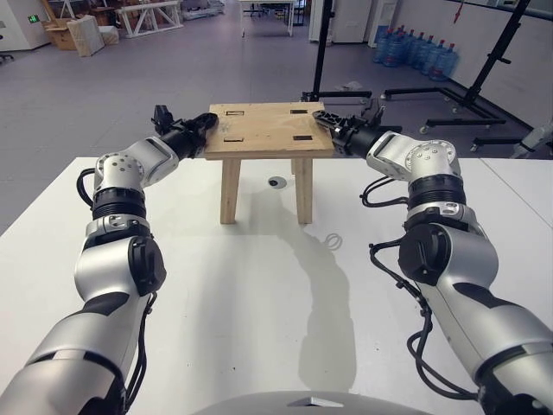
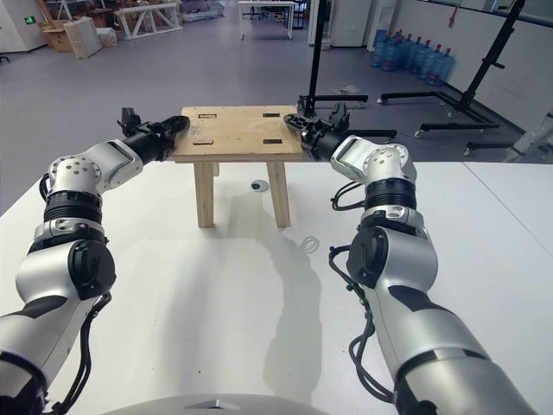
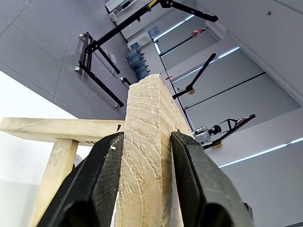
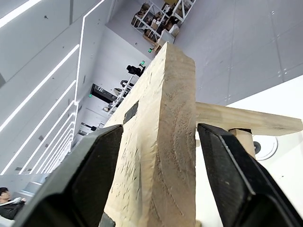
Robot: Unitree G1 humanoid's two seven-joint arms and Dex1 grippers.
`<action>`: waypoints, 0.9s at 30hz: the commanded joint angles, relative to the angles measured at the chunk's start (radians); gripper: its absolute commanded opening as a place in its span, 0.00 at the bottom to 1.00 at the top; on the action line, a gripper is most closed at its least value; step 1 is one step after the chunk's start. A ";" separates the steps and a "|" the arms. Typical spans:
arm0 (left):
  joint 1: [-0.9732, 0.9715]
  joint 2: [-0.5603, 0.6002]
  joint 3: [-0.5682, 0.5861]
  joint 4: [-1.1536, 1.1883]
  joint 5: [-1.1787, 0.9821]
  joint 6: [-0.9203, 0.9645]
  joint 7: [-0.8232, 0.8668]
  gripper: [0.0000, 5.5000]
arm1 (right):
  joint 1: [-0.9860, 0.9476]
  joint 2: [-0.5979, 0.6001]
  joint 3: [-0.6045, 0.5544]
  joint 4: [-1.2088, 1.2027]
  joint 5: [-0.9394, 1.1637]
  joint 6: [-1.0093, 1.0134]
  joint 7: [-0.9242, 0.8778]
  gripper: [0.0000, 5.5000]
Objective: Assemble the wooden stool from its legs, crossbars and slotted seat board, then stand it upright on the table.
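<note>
your wooden stool [image 1: 259, 150] stands upright on its legs at the far side of the white table [image 1: 251, 294]. your left gripper [image 1: 204, 126] is squeezed tight on the left edge of the seat board [image 1: 259, 128], with the wood pressed between both fingers [image 3: 102, 175]. your right gripper [image 1: 326, 118] sits at the board's right edge, but it is loose.

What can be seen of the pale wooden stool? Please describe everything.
The pale wooden stool stands upright on the white table, assembled: a flat rectangular seat board with four dark slots, square legs beneath, a crossbar under the seat. The left end effector clamps the seat's left edge; the right end effector is loosely around its right edge.
</note>
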 commanded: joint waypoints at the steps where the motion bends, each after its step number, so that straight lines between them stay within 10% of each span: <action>1: 0.075 -0.175 -0.074 0.154 0.129 0.037 0.022 0.38 | 0.022 0.122 0.068 0.111 -0.061 0.045 -0.017 0.53; 20: 0.029 -0.168 -0.002 0.265 0.167 -0.020 0.023 0.91 | -0.042 0.081 -0.021 0.241 -0.047 -0.038 -0.051 0.53; 27: 0.014 -0.144 0.007 0.306 0.191 -0.067 0.012 0.94 | -0.056 0.044 -0.037 0.270 -0.055 -0.091 -0.056 0.53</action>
